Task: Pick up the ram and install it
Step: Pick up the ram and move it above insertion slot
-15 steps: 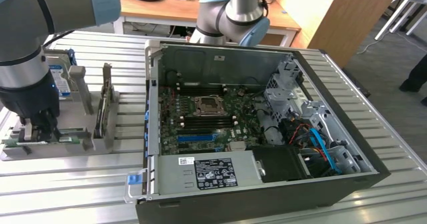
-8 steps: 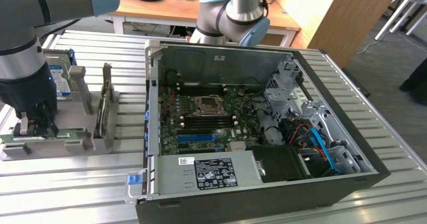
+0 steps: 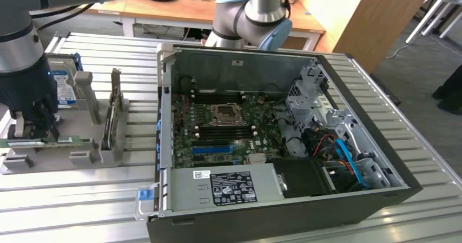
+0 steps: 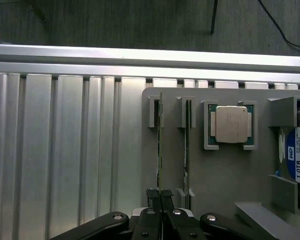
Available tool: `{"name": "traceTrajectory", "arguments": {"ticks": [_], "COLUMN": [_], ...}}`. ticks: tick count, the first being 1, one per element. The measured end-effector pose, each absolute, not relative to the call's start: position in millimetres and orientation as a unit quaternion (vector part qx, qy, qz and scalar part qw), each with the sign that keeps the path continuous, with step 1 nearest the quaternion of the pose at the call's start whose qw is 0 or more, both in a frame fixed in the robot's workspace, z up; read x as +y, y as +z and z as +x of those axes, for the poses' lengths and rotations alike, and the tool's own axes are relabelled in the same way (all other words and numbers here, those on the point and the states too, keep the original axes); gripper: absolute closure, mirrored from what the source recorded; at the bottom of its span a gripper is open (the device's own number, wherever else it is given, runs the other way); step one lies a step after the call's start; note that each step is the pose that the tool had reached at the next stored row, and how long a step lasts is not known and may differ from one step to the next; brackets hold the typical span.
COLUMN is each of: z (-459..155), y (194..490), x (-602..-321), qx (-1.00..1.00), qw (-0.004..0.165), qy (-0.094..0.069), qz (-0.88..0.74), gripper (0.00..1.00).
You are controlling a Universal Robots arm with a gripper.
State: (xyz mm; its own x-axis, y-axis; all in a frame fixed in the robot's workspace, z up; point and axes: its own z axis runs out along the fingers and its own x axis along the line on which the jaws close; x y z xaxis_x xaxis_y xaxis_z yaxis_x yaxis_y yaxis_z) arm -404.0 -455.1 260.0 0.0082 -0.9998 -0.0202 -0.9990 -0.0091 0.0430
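Nearest, on the exterior view's left, the gripper [image 4: 161, 197] stands over the grey parts holder [image 3: 43, 163] on the slatted aluminium table [image 3: 72, 210]. Its fingertips are drawn tight together on the top edge of the ram [image 4: 159, 145], which is held on edge above the holder's nearest slot, lifted clear. A second thin board [image 4: 186, 145] stands edge-on just beside it in the next slot.

Farther back in the holder sit a bare processor chip [image 4: 231, 124] and then the blue-labelled hard drive [image 3: 65, 89], with the dark expansion card [image 3: 112, 113] upright towards the exterior view's right.

To the right lies the opened computer case [image 3: 289, 218]: the power supply [image 3: 224, 186] is near, the motherboard [image 3: 216, 143] behind it, and the memory slots [image 3: 220, 98] flank the processor socket [image 3: 227, 115]. A second arm's base [image 3: 252, 15] stands at the far edge.

The pinch is on a thin edge, so I judge the main risk to be the stick pivoting or slipping between the pads. If it tilts, it could catch the neighbouring board. A tilted stick would then meet its motherboard slot crookedly, and pressing it home that way could strain the board or leave it half-seated. The case's upright wall is another place where a swinging stick might strike.
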Motion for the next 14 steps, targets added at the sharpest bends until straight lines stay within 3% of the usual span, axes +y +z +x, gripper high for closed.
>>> {"name": "traceTrajectory", "arguments": {"ticks": [14], "z": [-404.0], "y": [290.8], "x": [-455.1], "qx": [-0.704], "qw": [0.008], "qy": [-0.022], "qz": [0.71], "gripper": [0.88]}}
